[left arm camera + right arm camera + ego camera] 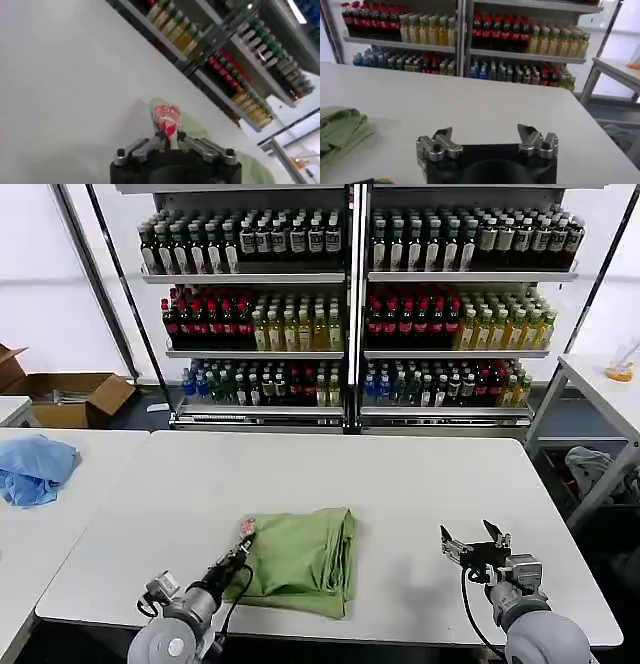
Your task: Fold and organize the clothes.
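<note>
The clothes are one light green shirt point(303, 560), folded into a rough rectangle near the white table's front edge. My left gripper point(243, 546) is at the shirt's left edge, shut on a corner of the cloth bearing the red-and-white patch point(167, 119). The patch stands up between the fingers, lifted slightly off the table. My right gripper point(475, 542) hovers open over bare table to the right of the shirt, a good gap away. In the right wrist view the gripper point(485, 134) holds nothing, and the shirt point(340, 131) lies off to one side.
A crumpled light blue cloth point(35, 467) lies on the adjoining table at the left. Shelves of bottles point(350, 304) stand behind the table point(400, 474). A cardboard box point(75, 397) sits on the floor at the far left. Another table point(600, 379) stands at the right.
</note>
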